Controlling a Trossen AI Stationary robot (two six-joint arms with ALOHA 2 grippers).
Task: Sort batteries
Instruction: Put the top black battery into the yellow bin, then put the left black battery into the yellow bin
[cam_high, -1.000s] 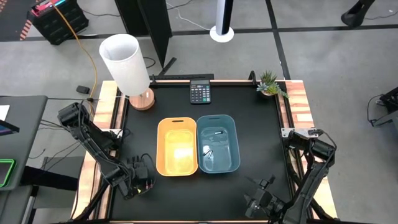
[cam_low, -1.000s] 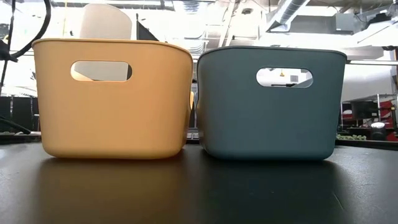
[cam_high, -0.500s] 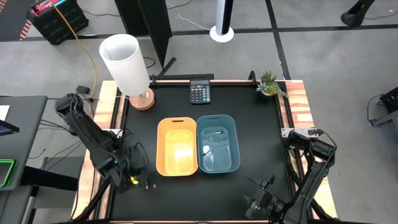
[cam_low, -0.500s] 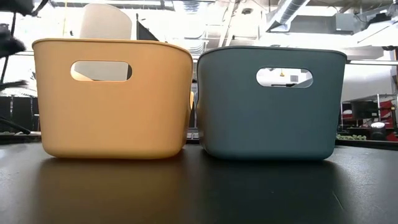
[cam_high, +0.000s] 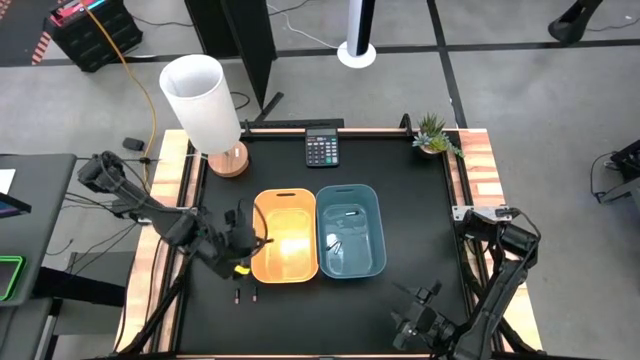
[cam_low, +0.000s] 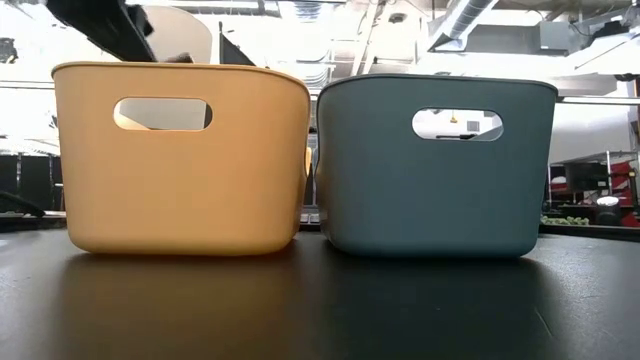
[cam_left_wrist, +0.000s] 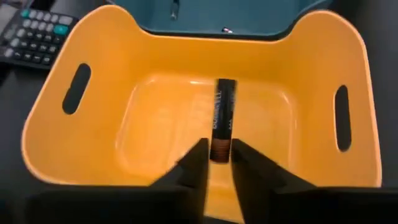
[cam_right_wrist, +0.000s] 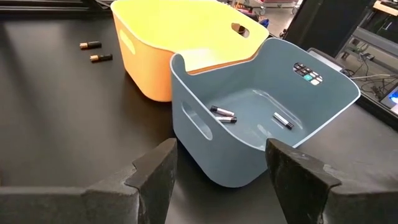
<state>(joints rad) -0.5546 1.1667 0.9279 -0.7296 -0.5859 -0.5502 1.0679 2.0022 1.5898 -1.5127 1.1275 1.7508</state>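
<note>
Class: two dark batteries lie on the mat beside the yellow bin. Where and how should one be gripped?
Grip either of the dark batteries across the middle of its barrel, coming straight down from above. Each lies flat on the black mat, apart from its neighbour, so fingers should fit either side.

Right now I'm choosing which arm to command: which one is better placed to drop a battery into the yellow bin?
Left. The left gripper holds a dark battery over the yellow bin; the right gripper waits open, near the table's front edge.
</note>
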